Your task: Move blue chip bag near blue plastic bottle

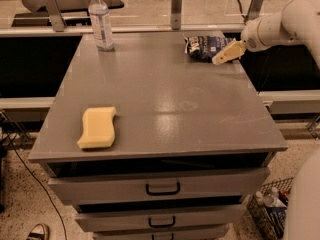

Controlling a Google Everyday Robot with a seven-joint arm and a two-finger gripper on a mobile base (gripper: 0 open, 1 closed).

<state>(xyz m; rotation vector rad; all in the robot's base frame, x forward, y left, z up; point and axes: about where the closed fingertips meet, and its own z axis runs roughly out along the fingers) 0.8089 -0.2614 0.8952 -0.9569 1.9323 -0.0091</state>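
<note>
You are looking at a grey cabinet top (165,99), with the gripper (226,54) hanging over its far right corner.

At the left, a black cable (31,176) is trailing over the speckled floor (20,204). A yellow sponge (97,128) is lying near the front left edge, and the blue plastic bottle (101,21) is standing upright at the far left corner. Drawers (162,188) are sitting under the top. The blue chip bag (204,47) is lying far right, well apart from the bottle. The gripper is hovering just beside its right end, and you cannot tell whether it is parted or closed. A wire basket (267,211) is standing at lower right.
</note>
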